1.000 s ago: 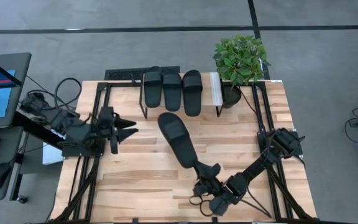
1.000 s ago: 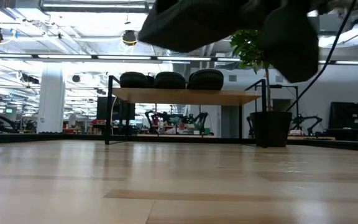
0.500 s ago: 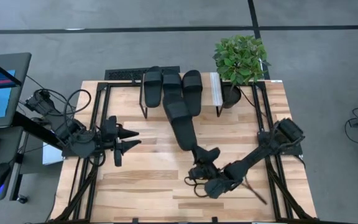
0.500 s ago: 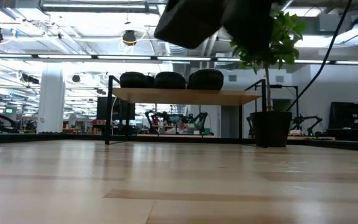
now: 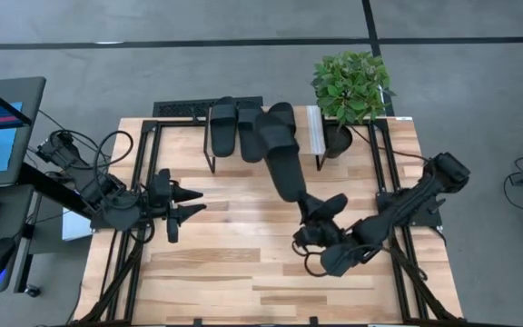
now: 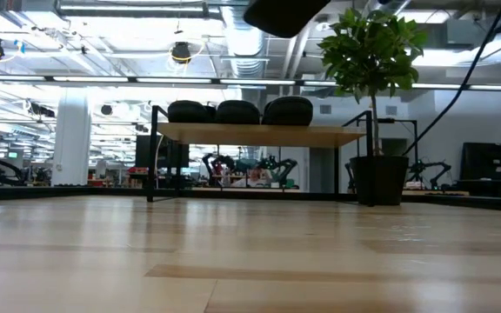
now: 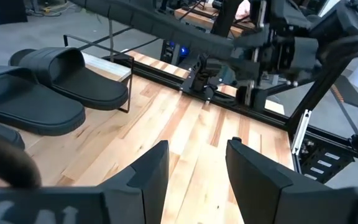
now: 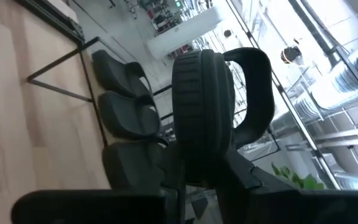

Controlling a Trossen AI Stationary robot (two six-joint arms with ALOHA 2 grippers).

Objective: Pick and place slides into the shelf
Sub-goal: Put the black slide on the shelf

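Matte black slide sandal (image 5: pixel 282 156) hangs raised over the low light-wood shelf (image 5: pixel 312 133), its heel clamped in the right gripper (image 5: pixel 313 211), above three more black slides (image 5: pixel 236 128) lying there. Left gripper (image 5: pixel 193 202) waits, fingers apart and holding nothing, over the plank table (image 5: pixel 216 263).

Robotics lab — robot arms (image 6: pixel 233 165) behind

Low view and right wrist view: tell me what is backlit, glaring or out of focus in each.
Low view: bright ceiling strip lights backlight the scene; the three matte black slides on the low light-wood shelf show as silhouettes. Right wrist view: the held black slide, close to the lens, looks soft; glare whitens the room's ceiling.
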